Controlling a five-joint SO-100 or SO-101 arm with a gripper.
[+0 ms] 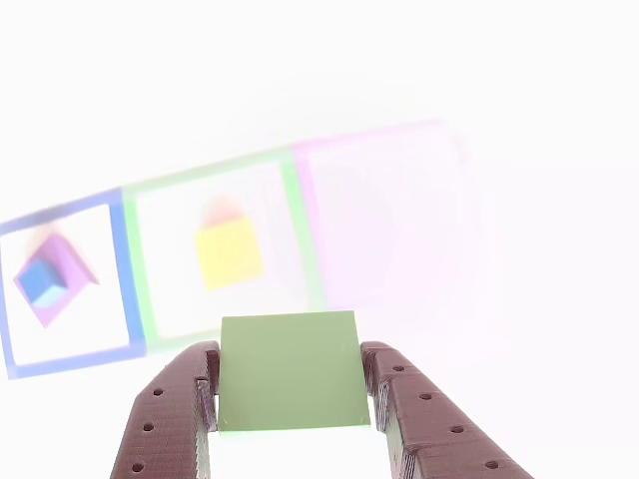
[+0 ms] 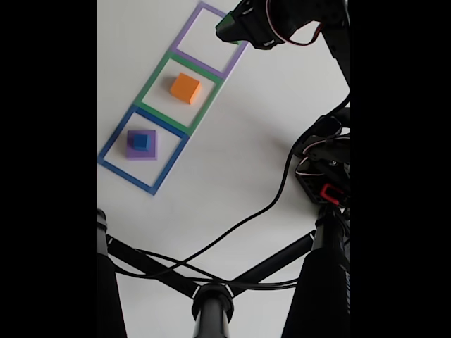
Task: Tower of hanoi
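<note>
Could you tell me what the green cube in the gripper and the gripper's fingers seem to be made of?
The green cube looks like matte plastic or painted wood: flat, even colour, crisp edges, no shine; the washed-out wrist-level picture leaves that open. The gripper is closed on it from both sides, and its maroon fingers look like 3D-printed plastic, with fine layer lines and small round holes along them.

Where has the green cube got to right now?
The green cube sits clamped in the gripper; in the fixed view it hangs at the purple outline, top of the row.
</note>
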